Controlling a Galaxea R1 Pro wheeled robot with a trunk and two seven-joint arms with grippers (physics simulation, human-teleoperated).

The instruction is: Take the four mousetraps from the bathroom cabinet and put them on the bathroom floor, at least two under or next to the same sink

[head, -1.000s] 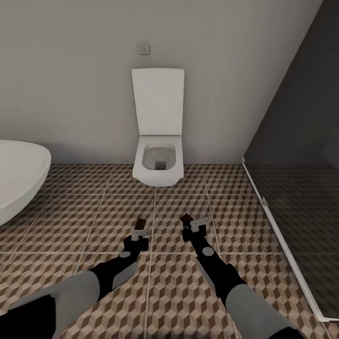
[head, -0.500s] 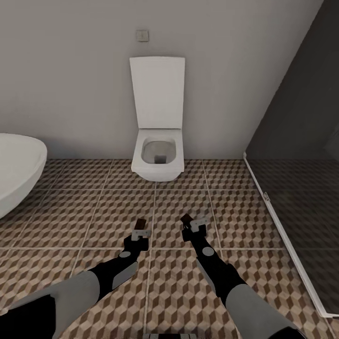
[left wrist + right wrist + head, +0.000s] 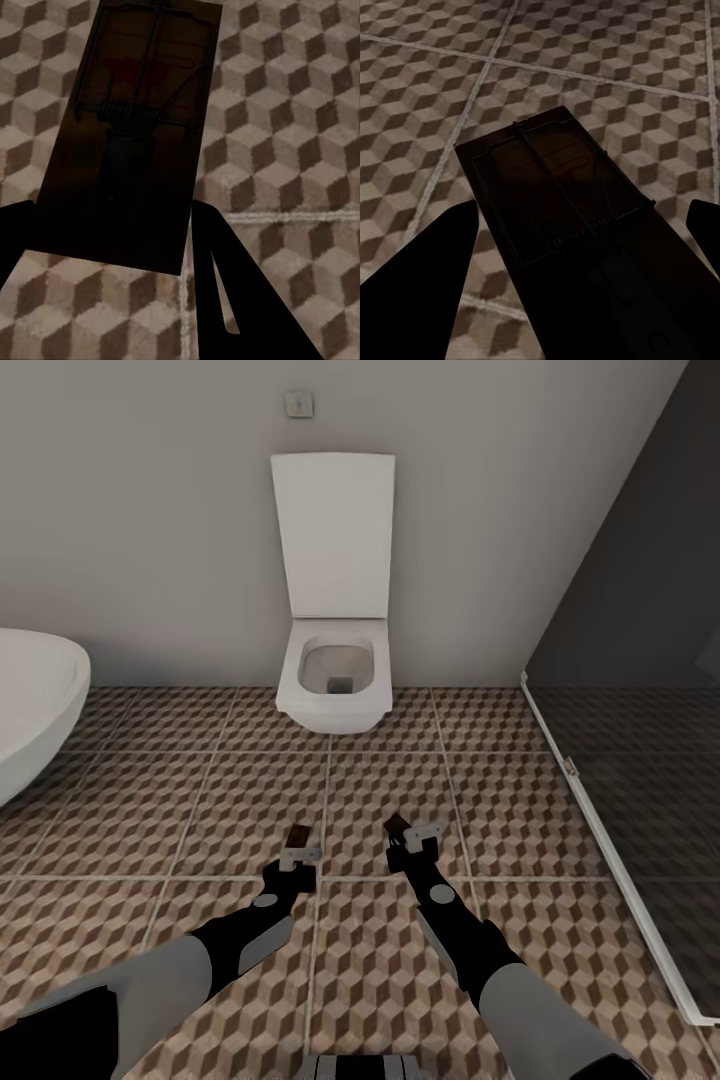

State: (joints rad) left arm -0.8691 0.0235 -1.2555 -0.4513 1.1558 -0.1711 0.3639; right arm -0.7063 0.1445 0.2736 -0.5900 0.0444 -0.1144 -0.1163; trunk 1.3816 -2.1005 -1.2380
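Each gripper, left gripper (image 3: 298,852) and right gripper (image 3: 411,836), apparently clenches a mousetrap (image 3: 298,834) at frame centre; carry both level toward the sink.

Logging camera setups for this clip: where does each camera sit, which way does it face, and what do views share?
Head: up on the robot, facing forward and down at the toilet, floor and both arms.
Left wrist: on the left arm, facing along the left tool at its mousetrap.
Right wrist: on the right arm, facing along the right tool at its mousetrap.
Shared: all show cube-pattern floor.
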